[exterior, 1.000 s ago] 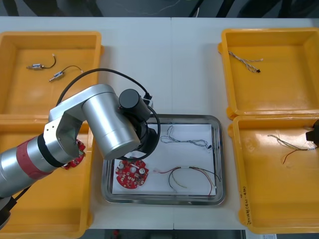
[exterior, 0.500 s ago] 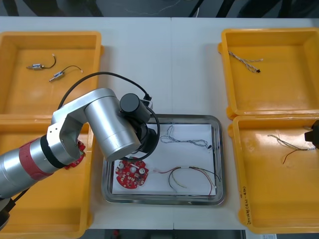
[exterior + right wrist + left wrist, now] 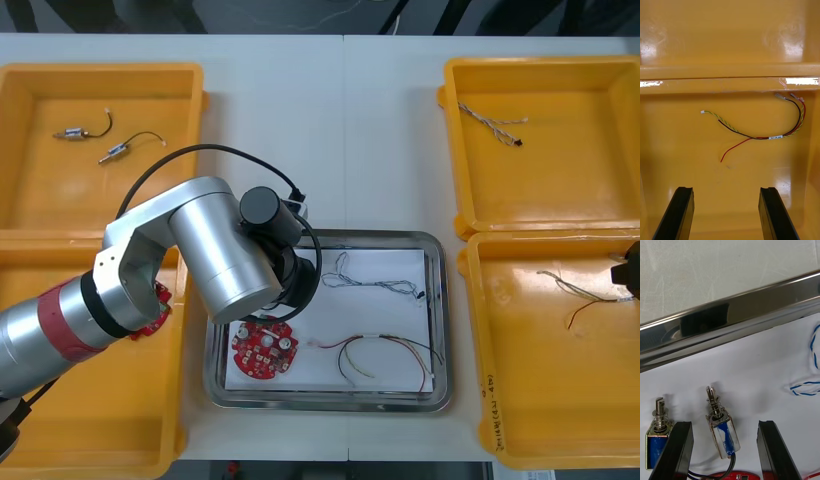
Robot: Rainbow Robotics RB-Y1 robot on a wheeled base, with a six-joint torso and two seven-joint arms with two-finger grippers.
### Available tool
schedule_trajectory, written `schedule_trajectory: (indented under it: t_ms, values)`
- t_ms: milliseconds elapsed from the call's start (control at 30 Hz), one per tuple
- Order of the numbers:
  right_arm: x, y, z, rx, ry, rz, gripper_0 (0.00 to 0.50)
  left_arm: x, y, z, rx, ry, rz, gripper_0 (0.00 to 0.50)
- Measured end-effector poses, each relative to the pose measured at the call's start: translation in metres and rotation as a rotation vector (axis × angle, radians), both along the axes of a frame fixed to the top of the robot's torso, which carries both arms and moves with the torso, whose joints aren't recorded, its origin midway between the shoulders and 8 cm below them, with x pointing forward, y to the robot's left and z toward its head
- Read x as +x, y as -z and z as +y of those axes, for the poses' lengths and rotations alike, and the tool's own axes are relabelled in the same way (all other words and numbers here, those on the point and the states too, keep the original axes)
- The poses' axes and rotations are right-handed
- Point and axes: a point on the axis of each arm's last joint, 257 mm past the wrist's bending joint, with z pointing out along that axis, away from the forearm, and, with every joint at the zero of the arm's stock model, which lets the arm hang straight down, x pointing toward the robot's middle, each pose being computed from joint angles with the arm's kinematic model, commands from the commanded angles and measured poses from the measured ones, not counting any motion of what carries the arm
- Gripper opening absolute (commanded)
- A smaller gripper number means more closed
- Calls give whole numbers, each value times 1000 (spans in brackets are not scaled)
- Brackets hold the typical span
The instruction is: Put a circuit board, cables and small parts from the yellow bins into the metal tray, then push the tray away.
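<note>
the jaws of the left gripper point(image 3: 724, 424) stand wide apart and hold nothing, close above the white inside of the metal tray point(image 3: 733, 318). one small metal part point(image 3: 723, 431) lies between the two fingers without touching them, and a second small metal part point(image 3: 658, 437) lies just outside one finger. a loop of the blue and white cable point(image 3: 813, 352) is near them on the same white floor. in the front view the left arm point(image 3: 215, 245) covers the tray's 10 o'clock corner. the round red circuit board point(image 3: 264, 348) lies at the tray's 7 o'clock, the blue and white cable runs across at 1 o'clock, and a red and yellow cable point(image 3: 385, 355) lies at 4 o'clock. the jaws of the right gripper point(image 3: 725, 189) are also wide and empty, above the floor of the near right yellow bin point(image 3: 480, 400), at 4 o'clock of the table. a second red and yellow cable point(image 3: 760, 137) lies on that floor, apart from the fingers.
</note>
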Motion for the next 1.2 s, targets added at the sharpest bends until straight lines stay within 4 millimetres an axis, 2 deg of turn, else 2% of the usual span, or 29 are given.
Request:
schedule_trajectory:
  t_ms: [200,400,767,933,1200]
  values:
    - [0,0,0,0,0,0,500,-10,-14,-7,-37,-13,21,500]
    - [0,0,0,1,-1,0,500,-19,-43,3,-64,-77,60,500]
    - [0,-2,3,0,-10,-6,500,-16,-90,41,-65,-177,113,500]
    - [0,-2,4,2,-14,-7,500,-13,-108,71,-66,-242,132,500]
    - [0,-2,5,1,-16,-7,500,5,-139,112,-75,-274,78,500]
